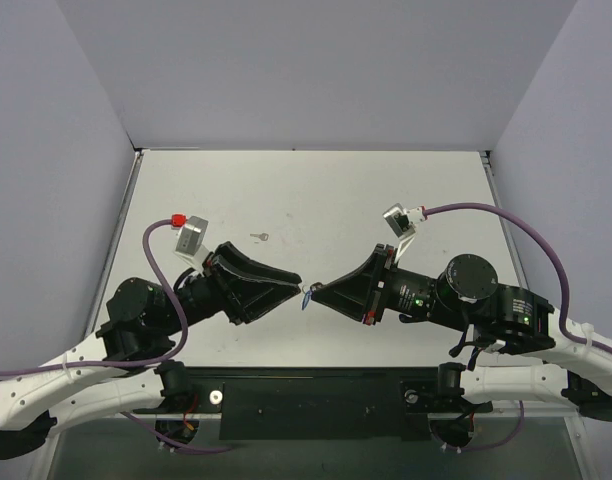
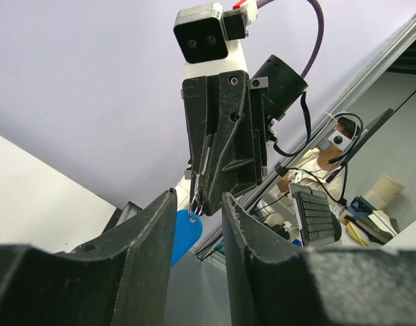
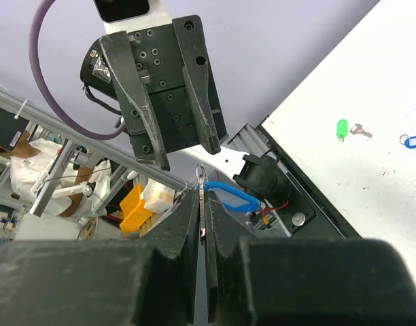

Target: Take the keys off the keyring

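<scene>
1. As the top camera shows it, the left gripper (image 1: 296,289) and the right gripper (image 1: 315,292) meet tip to tip above the nearer half of the worktop (image 1: 316,190), about midway along it. A speck of blue, the blue tag (image 1: 304,299), hangs between them. One loose key (image 1: 259,237) lies farther in, left of the middle and well apart from both arms. Walls close the left, far and right edges, so room to swing lies toward the near edge.
2. From the left wrist, its own fingers (image 2: 147,238) stand spread and hold nothing. Straight ahead, the right gripper's jaws are pressed together on the keyring (image 2: 194,202), a thin wire loop. The blue tag dangles just beneath it, in line with the gap.
3. From the right wrist, the fingers pinch the ring edge-on. The left gripper's spread tips hover just above it, apart from it as far as I can tell. On the worktop beyond lie a green-tagged key (image 3: 347,128) and a second blue tag (image 3: 413,140).
4. Judged from this, the keys are light, stiff and slippery, and the ring is springy. The plastic tag gives the broadest hold, taken close to the ring. Anything dropped here could fall onto the worktop.
</scene>
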`<action>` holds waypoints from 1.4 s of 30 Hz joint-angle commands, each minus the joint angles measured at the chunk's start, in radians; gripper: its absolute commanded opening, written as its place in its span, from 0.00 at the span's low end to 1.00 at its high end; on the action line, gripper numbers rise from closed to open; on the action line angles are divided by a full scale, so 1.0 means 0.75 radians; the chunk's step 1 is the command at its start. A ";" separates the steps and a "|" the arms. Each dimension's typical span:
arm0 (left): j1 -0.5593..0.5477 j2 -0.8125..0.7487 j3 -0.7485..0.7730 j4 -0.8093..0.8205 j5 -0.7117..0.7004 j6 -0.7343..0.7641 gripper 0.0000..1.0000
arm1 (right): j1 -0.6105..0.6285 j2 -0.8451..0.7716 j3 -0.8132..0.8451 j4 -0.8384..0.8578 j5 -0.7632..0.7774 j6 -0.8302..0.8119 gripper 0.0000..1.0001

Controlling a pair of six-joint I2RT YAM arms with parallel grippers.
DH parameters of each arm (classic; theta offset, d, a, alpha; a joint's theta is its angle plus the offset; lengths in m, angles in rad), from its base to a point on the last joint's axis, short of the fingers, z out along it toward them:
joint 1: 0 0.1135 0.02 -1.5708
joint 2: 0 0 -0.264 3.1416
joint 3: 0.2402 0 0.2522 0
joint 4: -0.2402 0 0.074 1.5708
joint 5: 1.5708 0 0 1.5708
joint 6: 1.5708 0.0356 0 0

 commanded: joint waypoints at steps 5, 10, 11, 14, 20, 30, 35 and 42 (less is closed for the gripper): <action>-0.009 0.063 0.023 0.105 0.027 -0.026 0.38 | -0.004 -0.012 -0.003 0.098 0.022 0.004 0.00; -0.011 0.061 0.021 0.103 0.037 -0.030 0.27 | -0.004 -0.016 -0.003 0.100 0.022 0.004 0.00; -0.011 0.061 0.021 0.103 0.035 -0.030 0.19 | -0.004 -0.016 -0.005 0.100 0.022 0.004 0.00; -0.011 0.063 0.031 0.091 0.039 -0.028 0.00 | -0.006 -0.016 -0.007 0.098 0.022 0.004 0.00; -0.011 0.059 0.104 -0.038 0.084 0.042 0.00 | -0.006 -0.024 -0.005 0.073 0.015 0.004 0.00; -0.011 0.044 0.288 -0.467 0.248 0.291 0.00 | -0.004 -0.030 0.024 -0.011 -0.029 -0.033 0.00; -0.011 0.046 0.335 -0.570 0.303 0.416 0.00 | -0.006 0.000 0.067 -0.039 -0.070 -0.043 0.00; -0.011 0.152 0.511 -0.850 0.362 0.567 0.00 | -0.002 0.027 0.106 -0.078 -0.101 -0.062 0.00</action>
